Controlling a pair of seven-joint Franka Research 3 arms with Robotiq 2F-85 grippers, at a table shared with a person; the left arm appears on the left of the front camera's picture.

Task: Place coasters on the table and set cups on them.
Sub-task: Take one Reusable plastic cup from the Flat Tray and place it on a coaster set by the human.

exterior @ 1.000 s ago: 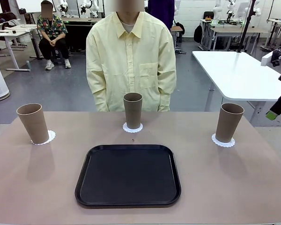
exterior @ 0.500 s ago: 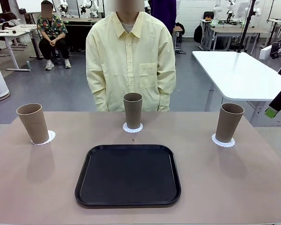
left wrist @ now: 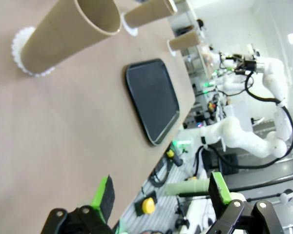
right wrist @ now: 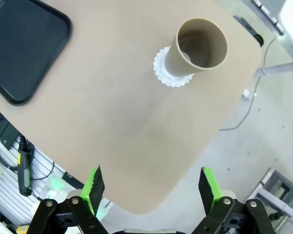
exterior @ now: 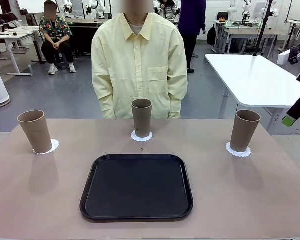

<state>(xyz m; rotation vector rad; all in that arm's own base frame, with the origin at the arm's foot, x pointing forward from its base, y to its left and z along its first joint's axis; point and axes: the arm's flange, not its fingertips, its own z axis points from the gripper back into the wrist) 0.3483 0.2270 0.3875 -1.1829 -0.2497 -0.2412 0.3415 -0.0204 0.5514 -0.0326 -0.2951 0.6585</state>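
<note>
Currently, worktop [exterior: 50, 200]: beige-brown, rounded corners; three cups are set on it, each upright on its own coaster.
Left cup [exterior: 35, 131]: seen near the worktop's left edge in the front view, on the left coaster [exterior: 53, 146], whose lacy rim is exposed on the cup's right side.
Middle cup [exterior: 141, 117]: placed at the far edge, directly before the person in the yellow shirt [exterior: 140, 65]; the middle coaster [exterior: 141, 136] is seen around its base.
Right cup [exterior: 244, 130]: placed near the right edge on the right coaster [exterior: 238, 151]; from the right wrist view it is seen from above, hollow and empty.
Black tray [exterior: 136, 186]: laid flat at the worktop's centre, nearer the robot than the cups, apart from all three.
Right gripper [right wrist: 151, 187]: held high above the worktop's right corner; fingers [right wrist: 94, 184] are spread wide, nothing between them. One green pad is seen at the right edge of the front view.
Left gripper [left wrist: 161, 195]: held off the worktop's left side; fingers spread wide, nothing gripped.
</note>
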